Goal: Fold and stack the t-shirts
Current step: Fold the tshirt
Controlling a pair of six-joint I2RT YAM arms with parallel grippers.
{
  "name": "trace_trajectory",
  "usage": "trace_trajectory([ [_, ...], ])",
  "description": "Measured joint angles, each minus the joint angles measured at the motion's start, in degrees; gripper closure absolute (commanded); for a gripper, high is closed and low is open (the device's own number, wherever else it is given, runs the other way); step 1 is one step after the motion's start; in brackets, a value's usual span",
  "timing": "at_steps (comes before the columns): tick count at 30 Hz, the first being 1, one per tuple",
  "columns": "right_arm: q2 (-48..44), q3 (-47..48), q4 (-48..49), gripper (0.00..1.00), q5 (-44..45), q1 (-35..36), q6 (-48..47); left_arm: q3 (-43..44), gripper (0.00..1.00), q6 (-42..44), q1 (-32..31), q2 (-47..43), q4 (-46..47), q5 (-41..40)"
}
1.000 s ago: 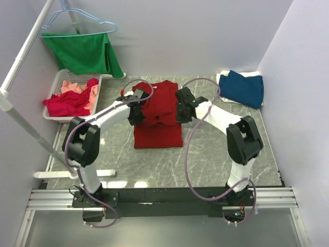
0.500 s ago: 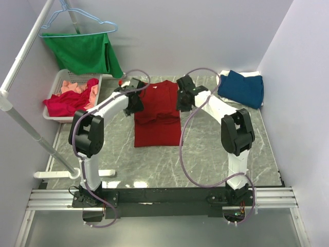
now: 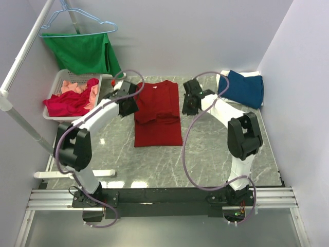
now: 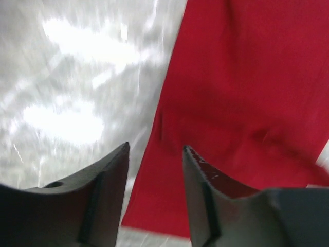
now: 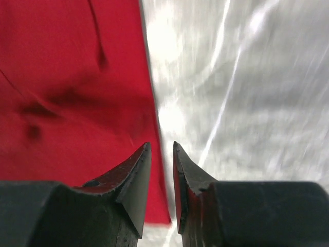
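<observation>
While the deep-red t-shirt lies between them, left tool and right tool hover spread at its side edges.

Deep-red tee lies folded flat ctr ahead of me; dk-blue tee folded far right; crimson tee crumpled far left.

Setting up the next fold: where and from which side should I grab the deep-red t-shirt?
Probably its long side edges about halfway along, one arm per side, coming in sideways. The deep-red t-shirt lies flat, a narrow rectangle with both edges free, and the left gripper and right gripper flank them, jaws open.
</observation>
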Motion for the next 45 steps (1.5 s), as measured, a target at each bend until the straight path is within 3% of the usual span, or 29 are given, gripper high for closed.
trace_trajectory([
  [5,-3.39,-8.11,-0.11,0.68,-1.97,3.87,0.22,-9.51,0.52,0.0,-2.36,-4.61,0.31,4.2],
  [11,-3.08,-8.09,0.5,0.68,-3.67,7.85,0.7,-10.82,0.56,-0.02,-4.66,-2.84,0.94,7.23],
  [21,7.72,0.11,0.33,0.68,-4.83,8.5,0.85,-5.07,0.57,-0.04,-5.64,7.78,0.15,7.5],
  [31,12.66,8.66,-1.88,0.7,-4.66,8.39,0.68,4.76,0.54,0.85,-5.22,15.28,-0.87,6.97],
  [37,16.61,17.22,-3.06,0.71,-3.41,7.41,0.48,12.76,0.55,1.51,-3.32,20.85,-0.7,2.67],
  [45,19.32,23.3,-3.39,0.72,-1.7,3.48,0.7,17.22,0.51,1.66,0.07,21.44,3.89,-7.1],
])
